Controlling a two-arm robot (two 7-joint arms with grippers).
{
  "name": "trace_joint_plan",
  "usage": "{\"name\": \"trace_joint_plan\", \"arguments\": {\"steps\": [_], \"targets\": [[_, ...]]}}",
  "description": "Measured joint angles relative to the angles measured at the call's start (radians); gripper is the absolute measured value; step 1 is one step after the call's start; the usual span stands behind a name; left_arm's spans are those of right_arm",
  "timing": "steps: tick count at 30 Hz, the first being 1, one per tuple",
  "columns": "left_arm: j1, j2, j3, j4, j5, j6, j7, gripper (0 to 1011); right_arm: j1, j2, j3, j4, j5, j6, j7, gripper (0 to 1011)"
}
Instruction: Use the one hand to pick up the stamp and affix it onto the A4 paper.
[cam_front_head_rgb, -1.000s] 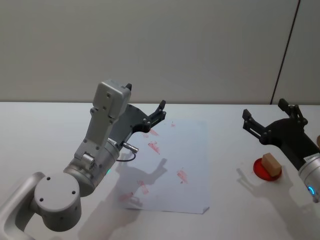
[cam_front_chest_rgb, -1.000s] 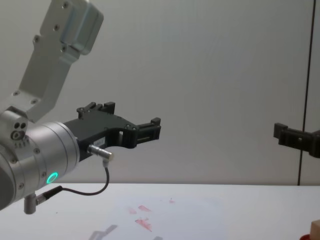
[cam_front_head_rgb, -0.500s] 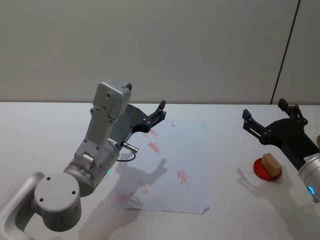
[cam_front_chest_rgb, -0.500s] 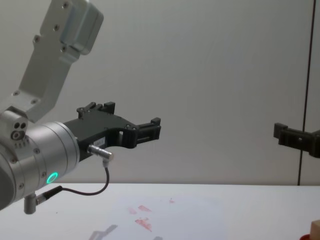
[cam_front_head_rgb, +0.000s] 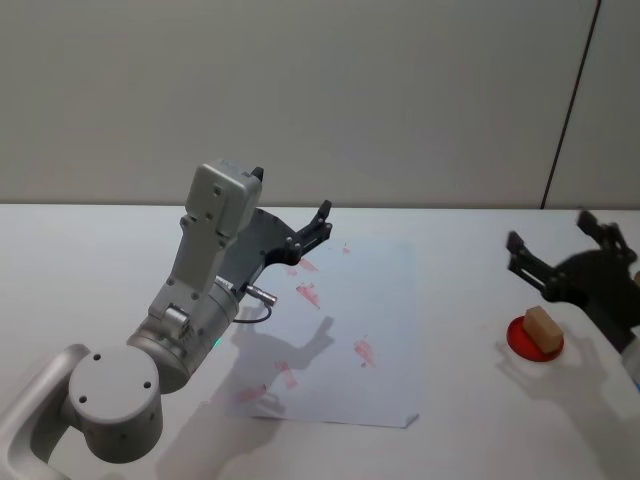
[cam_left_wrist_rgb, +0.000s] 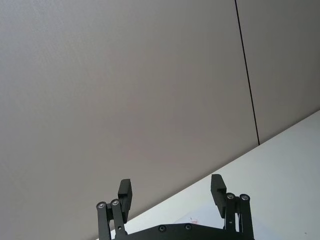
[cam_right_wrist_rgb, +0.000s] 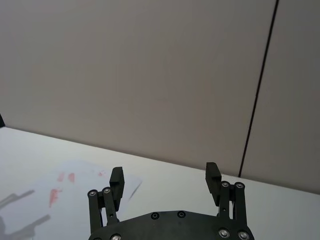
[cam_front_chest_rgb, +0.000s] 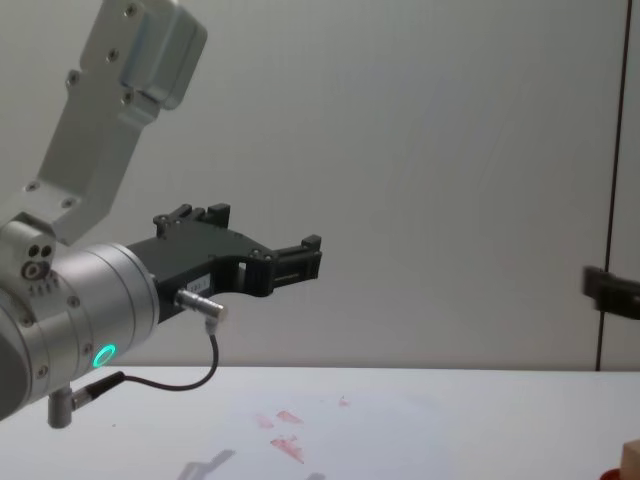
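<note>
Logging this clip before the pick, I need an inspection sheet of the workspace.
Surface: white table.
Job's things: A4 paper mid-table, with red marks; stamp on a red disc, right of the paper.
Clutter: brown object partly in view at the right edge.
Grippers: left tool open, raised over the paper's far left edge; right tool open, raised beyond the stamp.
Cables: dark cable looped at left wrist.
Surroundings: plain wall, dark vertical seam.

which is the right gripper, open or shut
Open: the right gripper shows its two fingers spread wide apart, nothing between them.
</note>
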Motion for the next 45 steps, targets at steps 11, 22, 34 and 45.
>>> {"name": "trace_joint_plan", "arguments": {"steps": [11, 22, 34, 45], "targets": [[0.0, 0.0, 0.0, 0.0, 0.0, 0.0, 0.0, 1003, -0.1, 0.093, 0.062, -0.015, 0.075, -0.001, -0.001, 1001], [0.0, 0.0, 0.0, 0.0, 0.0, 0.0, 0.0, 1003, -0.133, 0.124, 0.078, -0.001, 0.096, 0.08, 0.022, 1001], [0.0, 0.0, 0.0, 0.0, 0.0, 0.0, 0.0, 1003, -0.086, 0.093, 0.051, 0.046, 0.062, 0.178, 0.054, 1001], [0.0, 0.0, 0.0, 0.0, 0.0, 0.0, 0.0, 1003, -0.014, 0.038, 0.017, 0.116, 0.0, 0.226, 0.064, 1001]]}}
